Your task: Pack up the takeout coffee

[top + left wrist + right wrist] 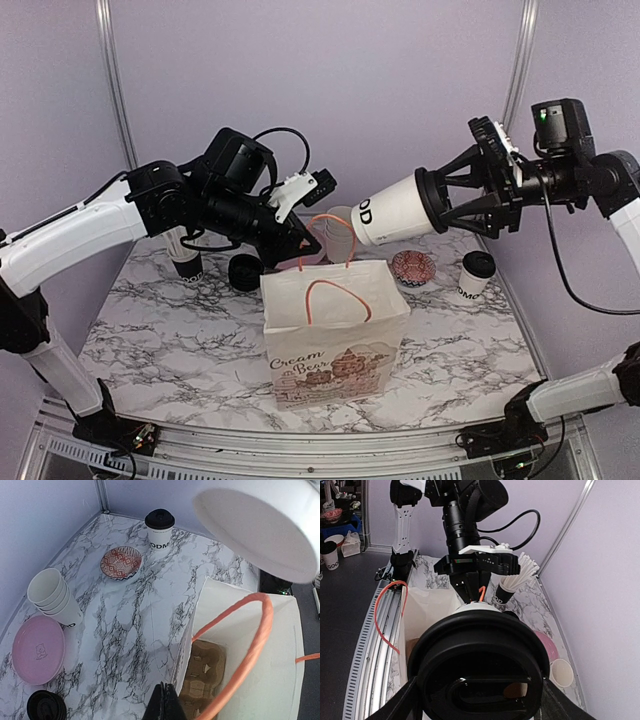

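While the left gripper (306, 232) pinches shut on the paper bag's (335, 340) rear handle, the right gripper (452, 205) clamps a takeout coffee cup (395, 212) by its lid end, held sideways above the bag mouth. The step in hand appears to be loading. The next move calls for tilting the cup upright and lowering it into the cardboard carrier (202, 667) — a second cup (477, 277) stands on the marble table (180, 320).
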